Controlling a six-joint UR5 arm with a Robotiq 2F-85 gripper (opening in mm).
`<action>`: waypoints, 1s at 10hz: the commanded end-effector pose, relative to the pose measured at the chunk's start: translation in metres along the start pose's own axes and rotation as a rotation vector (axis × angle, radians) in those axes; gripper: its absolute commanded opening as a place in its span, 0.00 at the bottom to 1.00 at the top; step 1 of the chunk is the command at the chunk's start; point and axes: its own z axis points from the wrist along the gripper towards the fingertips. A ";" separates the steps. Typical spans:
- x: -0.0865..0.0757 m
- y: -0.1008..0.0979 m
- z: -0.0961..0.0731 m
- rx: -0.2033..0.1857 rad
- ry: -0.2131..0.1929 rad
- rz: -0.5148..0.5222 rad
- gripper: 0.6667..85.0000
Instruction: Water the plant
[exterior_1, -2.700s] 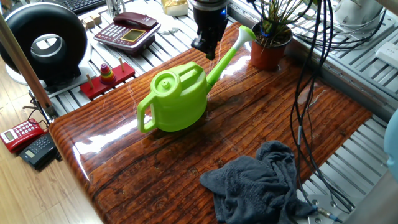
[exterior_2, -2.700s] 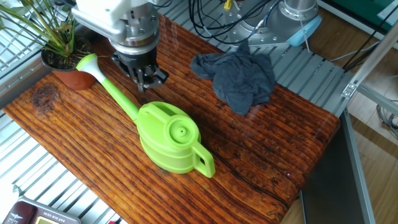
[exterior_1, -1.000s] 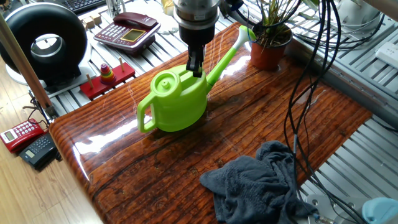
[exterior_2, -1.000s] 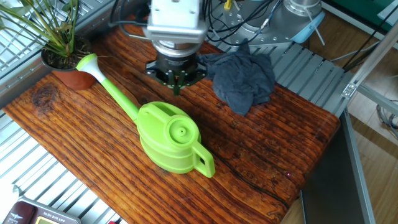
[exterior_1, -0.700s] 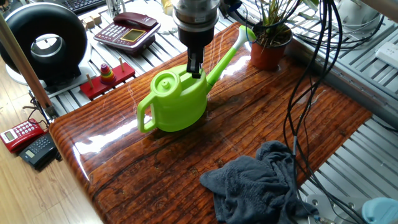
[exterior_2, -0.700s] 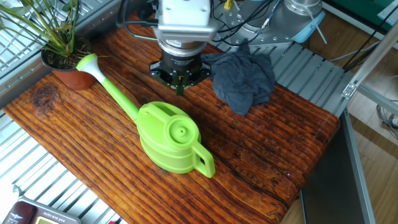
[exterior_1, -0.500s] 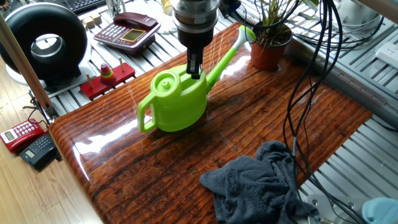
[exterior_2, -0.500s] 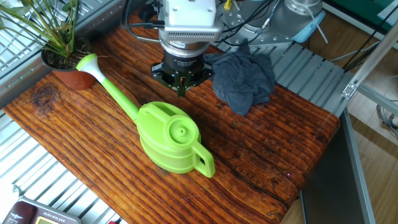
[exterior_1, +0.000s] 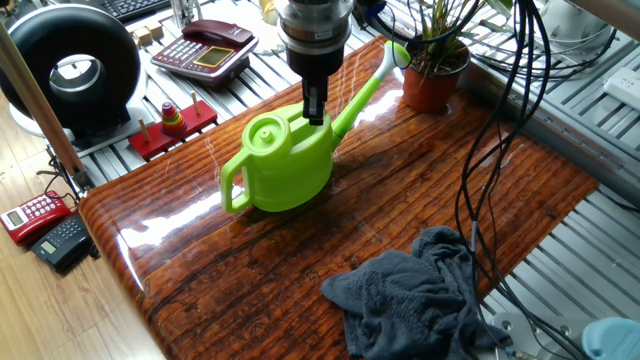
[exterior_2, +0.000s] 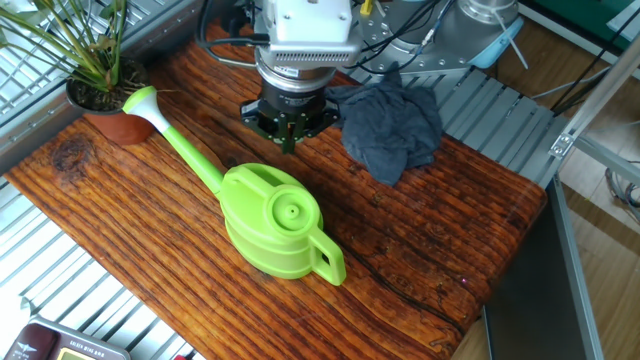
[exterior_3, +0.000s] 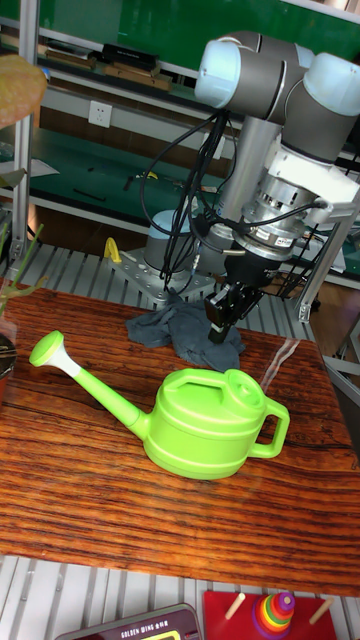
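The watering can (exterior_1: 285, 155) stood mid-frame on the bench (exterior_1: 420, 190); rigid, slick plastic, best gripped by its top handle. The hand (exterior_1: 314, 108) hovered there, fingers closed on nothing. The plant (exterior_1: 432, 70) sat upper right.

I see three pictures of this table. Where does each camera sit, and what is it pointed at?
One fixed view: high, off a table corner, looking down; watering can in front, plant behind, gripper entering from above.
The other fixed view: high on the opposite side; plant top left, gripper.
Tall fixed view: low, facing the whole arm.
All share the can.
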 end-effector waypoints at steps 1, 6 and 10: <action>-0.005 -0.004 -0.003 0.002 -0.028 -0.002 0.15; -0.006 -0.003 -0.004 -0.002 -0.037 0.015 0.15; 0.007 -0.013 -0.004 0.034 0.016 -0.093 0.14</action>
